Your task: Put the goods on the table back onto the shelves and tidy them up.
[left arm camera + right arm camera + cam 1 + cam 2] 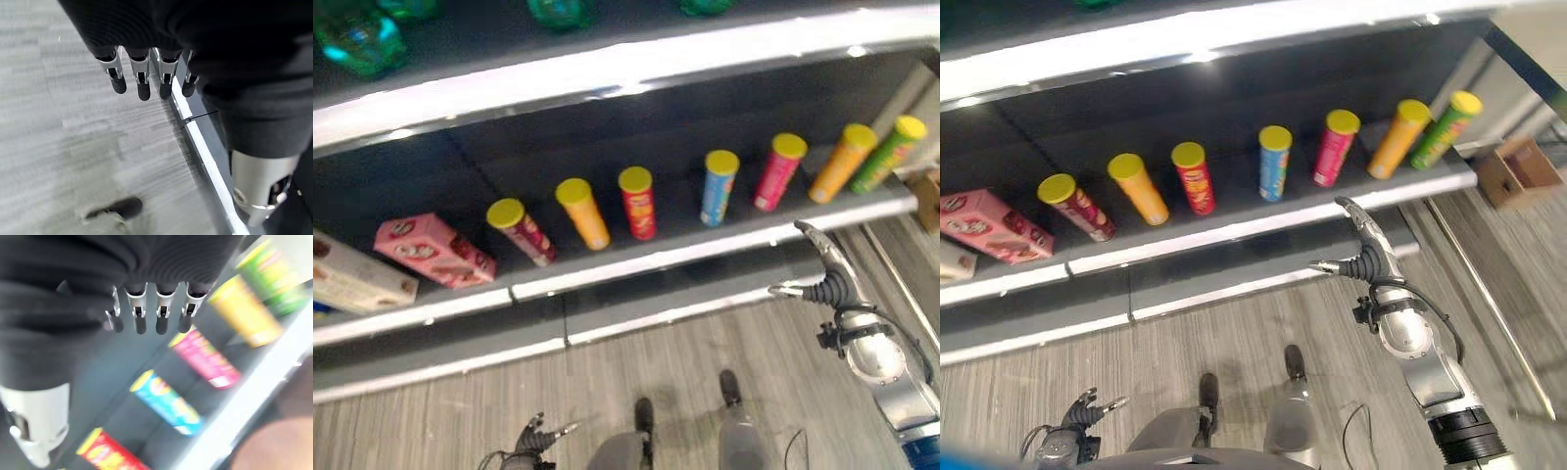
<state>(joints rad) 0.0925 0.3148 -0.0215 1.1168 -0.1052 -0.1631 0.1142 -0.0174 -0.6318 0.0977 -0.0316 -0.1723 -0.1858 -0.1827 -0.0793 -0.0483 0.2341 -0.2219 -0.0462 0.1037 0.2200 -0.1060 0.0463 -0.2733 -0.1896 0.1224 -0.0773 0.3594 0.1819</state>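
Seven cans (638, 202) upright in a row on the dark shelf (705, 250), pink box (433, 250) at their left end | grey plank floor (636, 362) below | right hand (1363, 250) raised before shelf edge, fingers straight, empty | left hand (146, 73) low over floor, fingers relaxed, empty

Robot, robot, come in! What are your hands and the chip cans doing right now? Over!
Right hand open, empty, raised before the shelf edge. Left hand open, low. Chip cans upright in a row on shelf. Nothing blocking.
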